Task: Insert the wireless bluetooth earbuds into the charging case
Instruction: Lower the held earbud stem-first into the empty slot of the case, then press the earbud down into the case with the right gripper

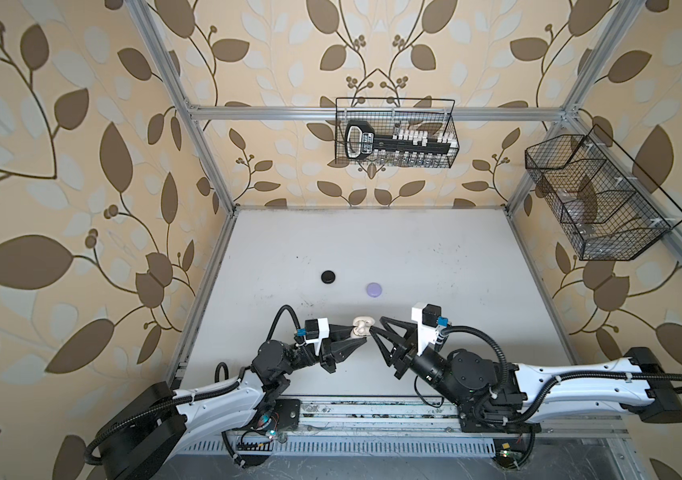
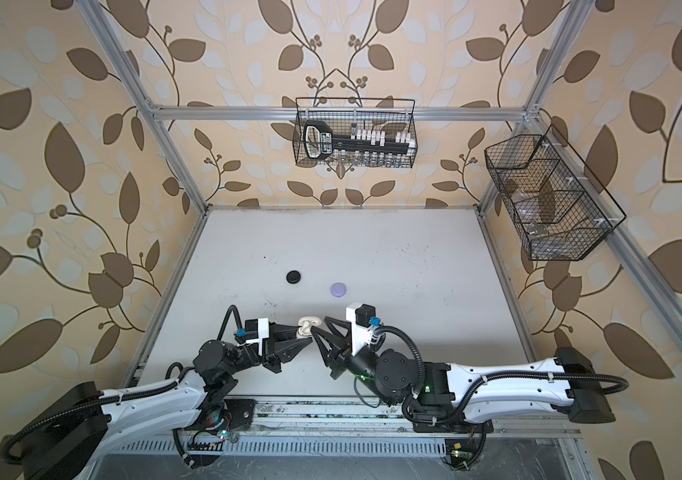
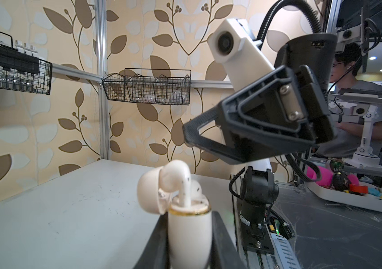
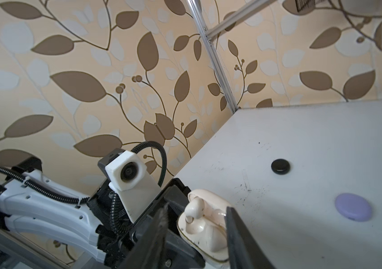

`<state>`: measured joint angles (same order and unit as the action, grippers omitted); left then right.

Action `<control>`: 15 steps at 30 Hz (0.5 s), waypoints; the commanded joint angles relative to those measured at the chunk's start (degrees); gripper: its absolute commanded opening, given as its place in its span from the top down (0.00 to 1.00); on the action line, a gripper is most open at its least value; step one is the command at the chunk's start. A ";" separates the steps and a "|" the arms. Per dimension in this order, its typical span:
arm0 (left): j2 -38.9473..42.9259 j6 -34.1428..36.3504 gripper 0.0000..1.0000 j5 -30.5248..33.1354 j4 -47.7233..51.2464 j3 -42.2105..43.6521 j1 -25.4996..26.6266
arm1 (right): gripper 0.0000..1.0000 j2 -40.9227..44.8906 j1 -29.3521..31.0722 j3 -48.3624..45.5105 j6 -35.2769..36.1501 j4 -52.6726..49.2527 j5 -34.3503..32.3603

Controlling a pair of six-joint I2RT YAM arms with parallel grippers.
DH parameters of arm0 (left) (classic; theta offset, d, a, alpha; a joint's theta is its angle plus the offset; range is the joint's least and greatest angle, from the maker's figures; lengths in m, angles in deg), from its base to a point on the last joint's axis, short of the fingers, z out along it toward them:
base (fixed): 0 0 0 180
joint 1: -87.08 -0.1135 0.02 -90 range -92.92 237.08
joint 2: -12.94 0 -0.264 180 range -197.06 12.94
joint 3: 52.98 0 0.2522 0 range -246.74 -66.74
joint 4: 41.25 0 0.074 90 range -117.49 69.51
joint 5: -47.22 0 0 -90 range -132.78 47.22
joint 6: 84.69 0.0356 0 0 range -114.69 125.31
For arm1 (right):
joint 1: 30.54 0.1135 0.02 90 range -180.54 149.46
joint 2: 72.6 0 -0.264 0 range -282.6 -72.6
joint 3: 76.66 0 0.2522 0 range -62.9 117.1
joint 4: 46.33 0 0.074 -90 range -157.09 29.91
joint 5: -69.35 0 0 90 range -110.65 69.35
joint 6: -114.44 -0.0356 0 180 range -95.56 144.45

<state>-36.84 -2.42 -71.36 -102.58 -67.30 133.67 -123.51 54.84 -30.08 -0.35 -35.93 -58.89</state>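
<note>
In both top views the left gripper (image 1: 358, 336) is closed on a small cream case (image 1: 360, 326), held well above the near part of the white table (image 1: 414, 257). The right gripper (image 1: 376, 325) faces it from the other side, jaws parted, tips right at the case. The earbud itself is too small to pick out from here. Farther back on the table, well apart from both arms, a black case (image 1: 329, 276) and a lavender case (image 1: 373, 289) lie closed, near each other. A wire basket (image 1: 395, 133) hangs on the back rail and another basket (image 1: 597, 199) on the right rail, neither in the way.

In the left wrist view the two black fingers press the sides of the cream case, which stands upright with its lid swung open. A cream earbud (image 3: 176, 179) stands with its stem down in the case and its rounded head well above the gold rim, so it is not fully seated. The second earbud (image 3: 195, 188) sits lower behind it. The right gripper hangs above and beside them, clear of the earbud.

In the right wrist view the right gripper's fingers stand apart on either side of the open case. The raised earbud lies in the gap, with clear space showing between it and one finger. The other finger overlaps the case edge, so contact there cannot be told.
</note>
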 commanded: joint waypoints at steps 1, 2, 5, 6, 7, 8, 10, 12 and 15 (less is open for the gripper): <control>2.02 1.74 1.00 -3.41 -1.95 -0.74 0.53 | 0.50 2.26 -0.85 2.69 11.41 -3.67 7.13; 2.42 1.90 1.00 -3.95 -1.11 -0.92 0.61 | 0.48 2.28 -1.44 3.17 13.43 -5.04 9.25; 3.08 2.33 1.00 -5.06 0.21 -1.20 0.60 | 0.45 1.45 -2.50 5.63 18.29 -10.82 15.46; 3.15 2.36 1.00 -5.29 0.21 -1.13 0.56 | 0.44 1.13 -2.57 6.35 19.25 -12.31 16.54; 3.27 2.55 1.00 -5.71 0.21 -1.11 0.56 | 0.44 0.81 -2.59 7.23 20.11 -14.28 16.90; 3.53 2.54 1.00 -6.21 0.41 -1.10 0.60 | 0.44 0.51 -2.59 7.71 20.43 -15.78 15.71; 3.94 2.68 1.00 -7.28 1.11 -1.27 0.61 | 0.44 0.04 -2.67 7.87 20.41 -16.61 13.54; 4.21 2.64 1.00 -8.13 2.06 -1.66 0.60 | 0.42 -0.54 -2.93 7.77 20.48 -16.13 14.23; 4.23 2.64 1.00 -8.60 2.49 -1.95 0.61 | 0.36 -2.34 -3.03 8.87 21.07 -16.22 17.87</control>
<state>-33.28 -0.80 -77.41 -98.39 -67.30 133.67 -124.58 51.96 -23.65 17.96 -50.18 -44.49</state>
